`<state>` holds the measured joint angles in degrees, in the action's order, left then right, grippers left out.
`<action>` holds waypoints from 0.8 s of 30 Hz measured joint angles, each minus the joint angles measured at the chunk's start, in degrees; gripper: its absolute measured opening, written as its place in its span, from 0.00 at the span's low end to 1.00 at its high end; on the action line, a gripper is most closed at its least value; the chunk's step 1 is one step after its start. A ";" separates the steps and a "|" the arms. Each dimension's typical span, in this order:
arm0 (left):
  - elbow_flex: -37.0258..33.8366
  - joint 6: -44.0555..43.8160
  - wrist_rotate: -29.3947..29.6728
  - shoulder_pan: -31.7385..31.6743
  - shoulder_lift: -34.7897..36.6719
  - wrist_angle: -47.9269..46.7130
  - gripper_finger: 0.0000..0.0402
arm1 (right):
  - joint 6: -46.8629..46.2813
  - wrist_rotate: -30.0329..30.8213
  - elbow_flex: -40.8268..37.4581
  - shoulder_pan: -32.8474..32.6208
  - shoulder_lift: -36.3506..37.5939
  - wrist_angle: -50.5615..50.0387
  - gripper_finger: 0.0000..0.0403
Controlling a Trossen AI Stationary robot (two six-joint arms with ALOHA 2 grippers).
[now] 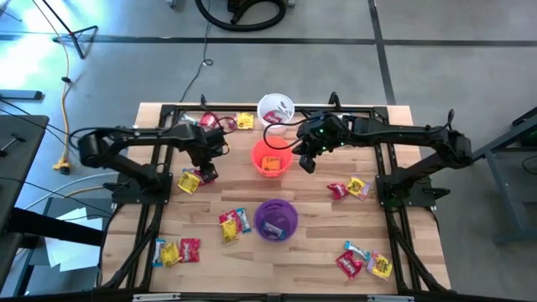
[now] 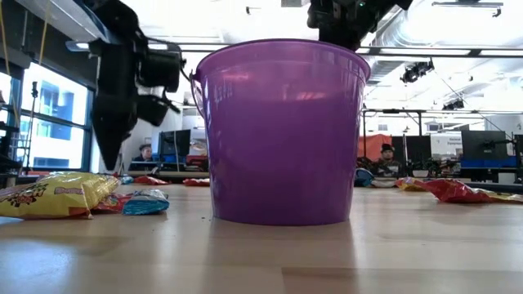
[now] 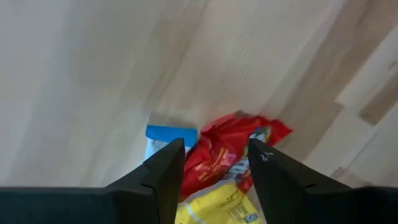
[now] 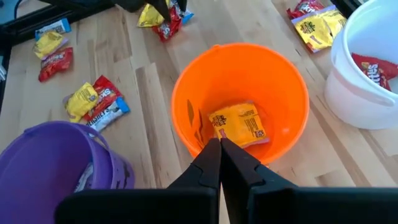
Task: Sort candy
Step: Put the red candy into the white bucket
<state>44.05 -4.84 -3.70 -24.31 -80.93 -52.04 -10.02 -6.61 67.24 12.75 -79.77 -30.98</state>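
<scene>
While the left end effector hangs with fingers apart over crinkly, shiny red, yellow and blue candy on the pale wooden table, nothing is gripped. Pinched together, the right end effector hovers above a smooth orange cup.

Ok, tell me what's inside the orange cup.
One yellow candy lies on the orange cup floor. The shut right pincer covers its near edge; nothing else shows.
</scene>
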 joint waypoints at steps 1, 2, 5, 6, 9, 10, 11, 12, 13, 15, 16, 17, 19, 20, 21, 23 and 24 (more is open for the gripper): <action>0.06 0.02 -0.03 0.01 -1.22 -0.37 0.41 | 0.00 0.00 0.00 0.00 0.00 0.00 0.00; 0.09 0.03 -0.04 0.01 -2.35 -0.77 0.41 | 0.00 0.00 0.00 0.00 0.00 0.00 0.00; 0.09 0.46 -1.17 -0.01 -5.52 -0.99 0.41 | -0.45 -0.14 -0.01 0.00 0.00 0.00 0.00; 0.09 0.74 -1.79 -0.01 -6.39 -1.13 0.41 | -1.03 -0.52 -0.01 0.00 0.00 -0.01 0.00; 0.09 1.01 -2.83 0.06 -8.41 -1.09 0.40 | -3.94 -0.88 0.00 0.00 -0.23 -0.63 0.00; 0.09 1.22 -3.23 0.06 -8.73 -1.07 0.38 | -4.89 -0.86 0.00 -0.02 -0.50 -1.24 0.00; 0.09 2.02 -3.74 0.06 -8.90 -1.00 0.36 | -5.80 -0.86 0.00 -0.07 -0.87 -1.93 0.00; 0.09 2.95 -4.09 0.06 -8.92 -0.91 0.33 | -6.50 -0.83 0.00 -0.20 -1.28 -2.48 0.00; 0.09 3.79 -4.28 0.11 -8.84 -0.83 0.30 | -6.92 -0.79 0.00 -0.34 -1.68 -2.82 0.00; 0.09 5.13 -4.31 0.12 -8.42 -0.87 0.22 | -7.10 -0.75 0.00 -0.79 -2.60 -3.08 0.00; 0.09 5.67 -4.31 0.12 -8.09 -0.86 0.18 | -7.47 -0.75 0.00 -0.99 -2.92 -3.09 0.00; 0.09 6.10 -4.31 0.12 -7.83 -0.80 0.13 | -7.76 -0.73 0.00 -1.17 -3.15 -3.11 0.00; 0.09 6.52 -4.31 0.10 -7.09 -0.84 0.04 | -8.13 -0.76 0.00 -1.31 -3.30 -3.07 0.00; 0.09 6.52 -4.31 0.10 -6.55 -0.69 0.02 | -8.15 -0.78 0.00 -1.31 -3.31 -3.09 0.00; 0.09 6.55 -4.31 0.10 -6.12 -0.49 0.02 | -8.15 -0.73 0.00 -1.29 -3.32 -3.02 0.00; 0.09 6.63 -4.31 0.10 -5.04 -0.56 0.02 | -8.04 -0.53 0.00 -1.29 -3.32 -2.79 0.00; 0.09 6.65 -4.34 0.10 -4.42 -0.57 0.02 | -7.96 -0.44 0.00 -1.20 -3.32 -2.62 0.00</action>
<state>44.14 1.81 -8.04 -24.21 -85.35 -52.61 -17.98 -7.05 67.24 11.55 -83.09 -33.61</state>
